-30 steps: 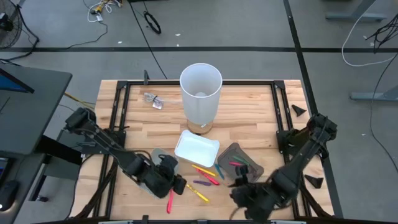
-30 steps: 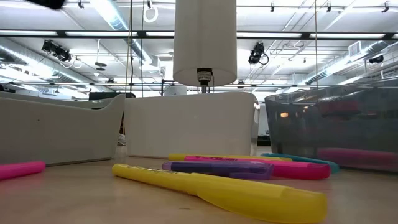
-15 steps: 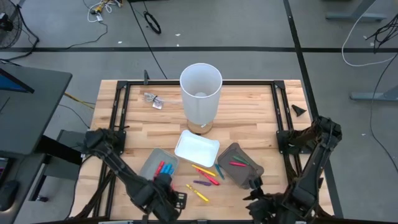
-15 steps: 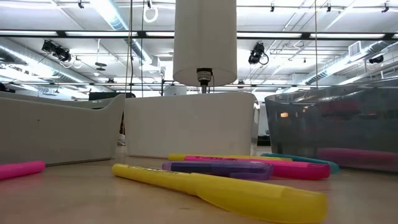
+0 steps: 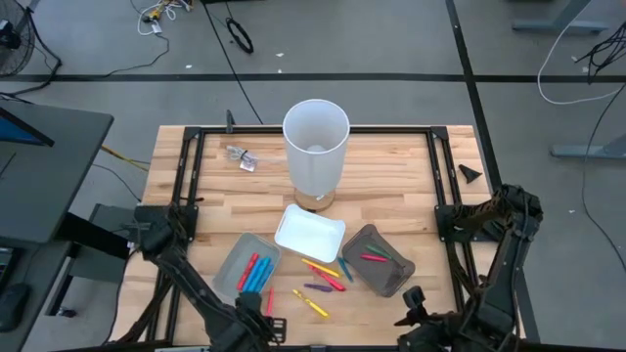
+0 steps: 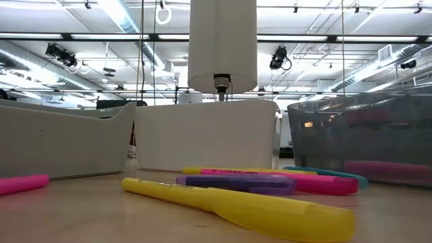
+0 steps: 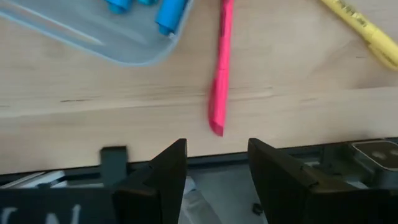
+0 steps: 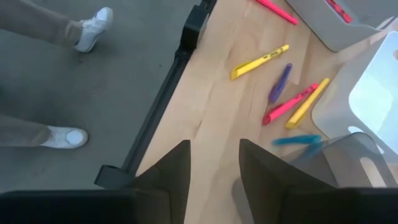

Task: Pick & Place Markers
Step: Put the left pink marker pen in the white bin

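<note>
text: none legible | yellow marker (image 7: pixel 364 28) print: too blurry

glossy plastic markers (image 6: pixel 270 209) (matt wooden table (image 5: pixel 391 186)).

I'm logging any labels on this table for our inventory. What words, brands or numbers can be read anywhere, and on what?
Yellow marker: dark print along its barrel, too blurred to read.
Same yellow marker in the right wrist view: dark print, too small to read.
Nothing else shows legible text: pink markers also carry dark print, too small to read; the trays and white cylinder appear unmarked.

Markers (image 5: pixel 326 279) lie between two trays (image 5: pixel 245 266)
</note>
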`<state>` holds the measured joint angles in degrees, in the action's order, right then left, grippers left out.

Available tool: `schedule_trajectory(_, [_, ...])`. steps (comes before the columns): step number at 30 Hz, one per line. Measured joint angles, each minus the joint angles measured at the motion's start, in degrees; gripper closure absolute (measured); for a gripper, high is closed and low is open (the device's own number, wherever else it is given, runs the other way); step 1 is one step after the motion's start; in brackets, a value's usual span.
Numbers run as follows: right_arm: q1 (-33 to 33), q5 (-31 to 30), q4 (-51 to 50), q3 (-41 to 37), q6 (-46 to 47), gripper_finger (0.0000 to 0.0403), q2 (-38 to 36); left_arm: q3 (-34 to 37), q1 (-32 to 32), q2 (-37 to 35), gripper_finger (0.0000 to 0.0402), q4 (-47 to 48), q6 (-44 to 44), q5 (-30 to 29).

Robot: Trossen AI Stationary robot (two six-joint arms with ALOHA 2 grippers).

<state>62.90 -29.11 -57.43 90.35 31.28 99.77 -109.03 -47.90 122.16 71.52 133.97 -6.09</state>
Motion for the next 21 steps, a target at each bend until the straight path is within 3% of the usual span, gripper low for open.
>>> schedule_trajectory(21, [2.3,0.1,0.0,0.0,1.6,0.0266,0.0,0.0,0.9,11.2,0.0225,-7.9,-0.1,0.3])
